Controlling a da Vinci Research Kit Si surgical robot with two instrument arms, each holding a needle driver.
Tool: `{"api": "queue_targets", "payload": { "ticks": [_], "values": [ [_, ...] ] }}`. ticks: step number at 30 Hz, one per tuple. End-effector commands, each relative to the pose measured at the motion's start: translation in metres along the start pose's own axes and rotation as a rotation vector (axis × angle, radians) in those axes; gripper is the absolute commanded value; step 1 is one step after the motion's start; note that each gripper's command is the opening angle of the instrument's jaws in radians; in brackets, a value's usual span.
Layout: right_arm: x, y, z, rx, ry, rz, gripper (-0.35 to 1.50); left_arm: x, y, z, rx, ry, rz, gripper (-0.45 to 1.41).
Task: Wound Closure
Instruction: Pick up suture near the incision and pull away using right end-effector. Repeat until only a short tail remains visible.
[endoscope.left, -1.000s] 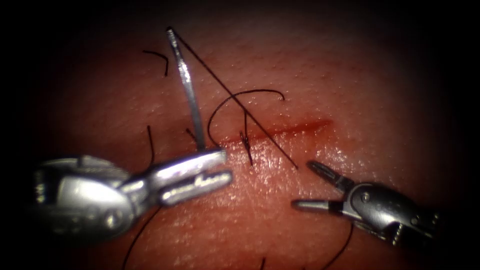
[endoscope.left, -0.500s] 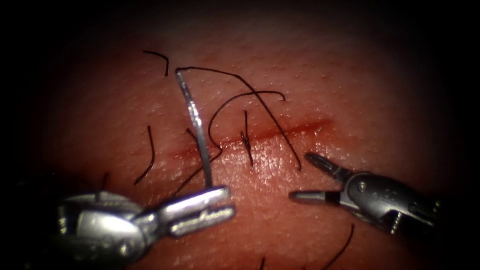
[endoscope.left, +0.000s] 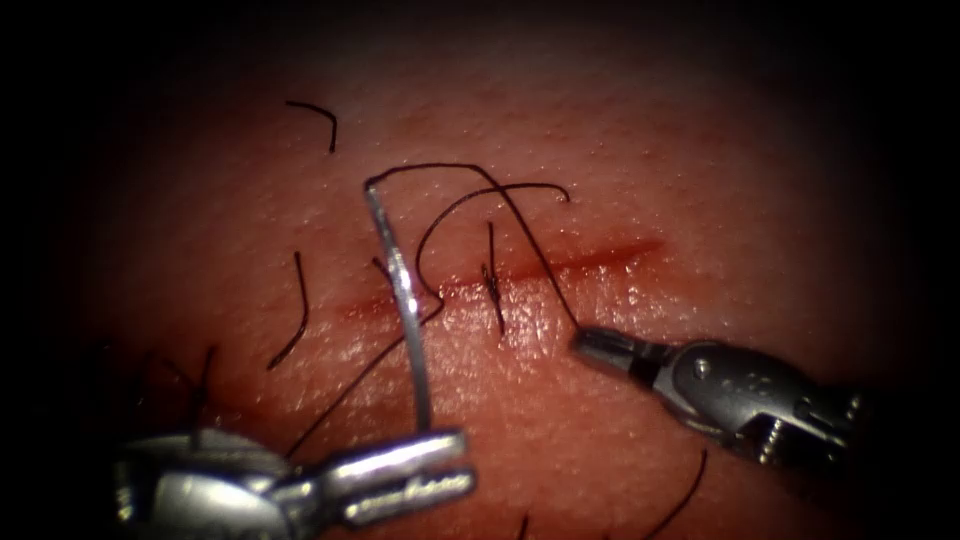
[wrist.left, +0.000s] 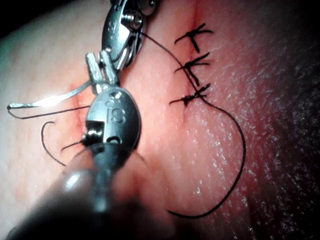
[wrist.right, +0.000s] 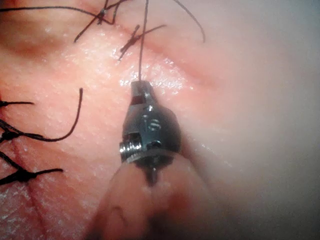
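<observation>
The endoscope looks down from above and in front on the tissue (endoscope.left: 700, 180), the cut (endoscope.left: 590, 258) lying beyond both tools' jaws. Each wrist camera looks along its own shaft, very close behind its jaws. All three views share the cut and the thread (endoscope.left: 530, 240) near the jaws.

text: "is" stamped on left tool (wrist.left: 114, 112) wrist housing | right tool (wrist.right: 150, 129): "is" on wrist housing | no other text
</observation>
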Motion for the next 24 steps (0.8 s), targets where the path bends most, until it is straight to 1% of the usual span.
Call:
{"api": "queue_targets", "payload": {
  "ticks": [1,3,4,5,7,8,9,11,12,13,14,15,16,17,18,19,20,21,22,24],
  "values": [
    [0.0,-0.0005,0.0001,0.01,-0.012,-0.006,-0.35,-0.0004,-0.0001,0.0005,-0.005,0.002,-0.008,-0.45],
    [-0.0002,-0.0019,-0.0015,0.024,-0.028,-0.011,-0.35,-0.0004,0.0,0.0,-0.028,-0.001,-0.025,-0.45],
    [-0.0002,-0.0019,-0.0015,0.024,-0.028,-0.011,-0.35,-0.0004,0.0,0.0,-0.028,-0.001,-0.025,-0.45],
    [-0.0004,-0.0029,-0.0026,0.03,-0.041,-0.013,-0.35,-0.0005,0.0002,-0.0004,-0.046,-0.019,-0.054,-0.45],
    [-0.0004,-0.0043,-0.0039,0.038,-0.069,-0.015,-0.35,-0.0006,0.0007,-0.0008,-0.08,-0.057,-0.078,-0.45],
    [-0.0002,-0.0056,-0.005,0.043,-0.082,-0.015,-0.35,-0.0006,0.0013,-0.0012,-0.106,-0.084,-0.102,-0.45],
    [-0.0002,-0.0056,-0.005,0.043,-0.082,-0.015,-0.35,-0.0006,0.0013,-0.0012,-0.106,-0.084,-0.102,-0.45],
    [0.0001,-0.0073,-0.0063,0.05,-0.104,-0.039,-0.35,-0.0006,0.0019,-0.0015,-0.122,-0.108,-0.119,-0.45],
    [0.0006,-0.0099,-0.0081,0.056,-0.144,-0.069,-0.35,-0.0004,0.0024,-0.0019,-0.127,-0.13,-0.137,-0.45],
    [0.0007,-0.0106,-0.0085,0.061,-0.15,-0.08,-0.35,-0.0003,0.0025,-0.002,-0.125,-0.133,-0.142,-0.45],
    [0.0007,-0.0106,-0.0085,0.061,-0.15,-0.08,-0.35,-0.0003,0.0025,-0.002,-0.125,-0.133,-0.142,-0.45],
    [0.001,-0.0114,-0.009,0.077,-0.161,-0.097,-0.35,-0.0001,0.0025,-0.0022,-0.122,-0.138,-0.148,-0.45],
    [0.0015,-0.0125,-0.0095,0.11,-0.155,-0.174,-0.35,0.0002,0.0025,-0.0025,-0.116,-0.15,-0.159,-0.45],
    [0.0017,-0.0127,-0.0096,0.128,-0.151,-0.23,-0.35,0.0003,0.0025,-0.0028,-0.112,-0.158,-0.159,-0.45],
    [0.0029,-0.0123,-0.0094,0.141,-0.099,-0.422,0.71,0.0006,0.002,-0.0038,-0.087,-0.188,-0.162,-0.45],
    [0.0029,-0.0123,-0.0094,0.141,-0.099,-0.422,0.71,0.0006,0.002,-0.0038,-0.087,-0.188,-0.162,-0.45],
    [0.0032,-0.0118,-0.0093,0.139,-0.076,-0.458,0.99,0.0006,0.0017,-0.0042,-0.066,-0.204,-0.163,-0.45],
    [0.0036,-0.0113,-0.0092,0.135,-0.056,-0.501,1.2,0.0005,0.0013,-0.0047,-0.034,-0.23,-0.166,-0.45],
    [0.0047,-0.0094,-0.0088,0.118,0.002,-0.543,1.46,0.0,-0.0003,-0.0068,0.052,-0.294,-0.144,-0.45],
    [0.0055,-0.0082,-0.0087,0.119,0.014,-0.582,1.48,-0.0004,-0.0013,-0.0081,0.072,-0.299,-0.142,-0.45]
  ]
}}
